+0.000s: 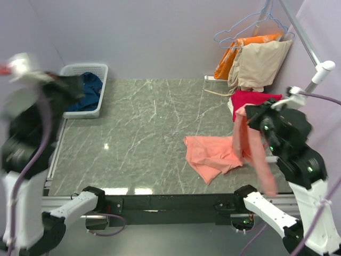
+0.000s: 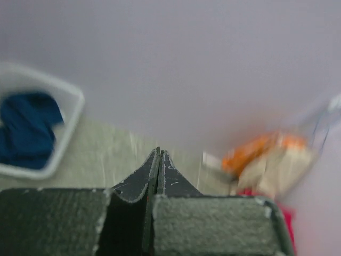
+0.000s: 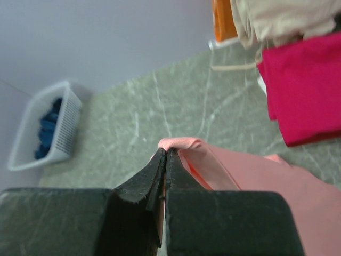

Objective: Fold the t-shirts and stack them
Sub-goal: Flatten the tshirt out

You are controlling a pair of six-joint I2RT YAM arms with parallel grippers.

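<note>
The salmon-pink t-shirt (image 1: 213,154) was pinched by an edge in the closed right gripper (image 3: 165,154), its bulk draped leftward onto the table (image 1: 144,117). The left gripper (image 2: 160,156) (closed, empty) was raised well apart.

Three t-shirts in all: one navy-blue t-shirt (image 1: 89,88) inside the single white basket (image 1: 101,69), and one salmon-pink t-shirt (image 1: 213,154) and one crimson-red t-shirt (image 1: 253,100), both well to the right of that basket. Two more garments hang far right of the basket, one orange garment (image 1: 228,60) and one beige garment (image 1: 262,64), on pale wire hangers (image 1: 240,26) too tangled to count. Two robot arms, left arm (image 1: 24,144) and right arm (image 1: 290,141). One table (image 1: 149,122).
</note>
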